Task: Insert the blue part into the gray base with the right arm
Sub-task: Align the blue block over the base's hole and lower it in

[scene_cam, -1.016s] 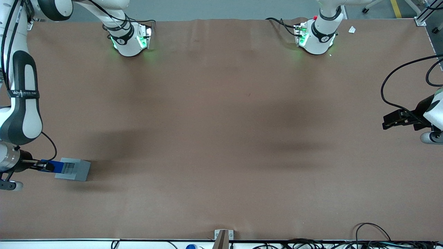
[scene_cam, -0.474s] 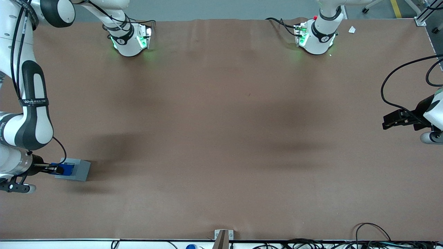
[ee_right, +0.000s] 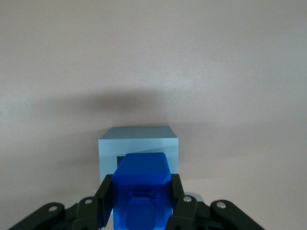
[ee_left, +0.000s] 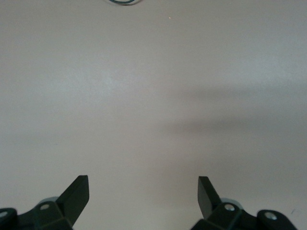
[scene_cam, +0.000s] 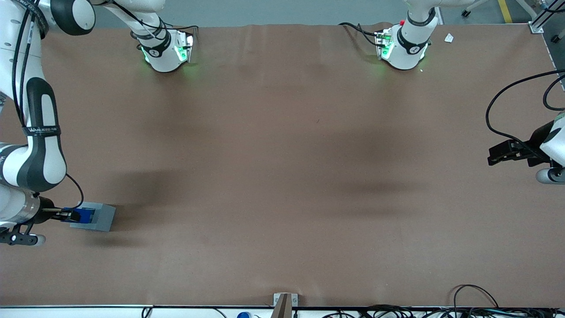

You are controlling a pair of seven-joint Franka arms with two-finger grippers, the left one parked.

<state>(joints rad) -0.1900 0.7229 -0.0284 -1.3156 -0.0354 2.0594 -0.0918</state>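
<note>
The gray base (scene_cam: 99, 216) sits on the brown table at the working arm's end, near the front camera. My right gripper (scene_cam: 75, 215) is shut on the blue part (scene_cam: 86, 216) and holds it over the base's recess, its lower end inside or just above it. In the right wrist view the blue part (ee_right: 142, 189) fills the space between the two black fingers (ee_right: 106, 197) and covers most of the recess of the gray base (ee_right: 138, 143). Only a thin dark strip of the recess shows beside the part.
The brown table top (scene_cam: 282, 176) spreads wide toward the parked arm's end. Two arm bases with green lights (scene_cam: 165, 51) stand at the table's edge farthest from the front camera. Cables (scene_cam: 476, 304) lie along the near edge.
My right arm has lowered the blue part toward the base's recess. In the last half second it has hardly moved.
</note>
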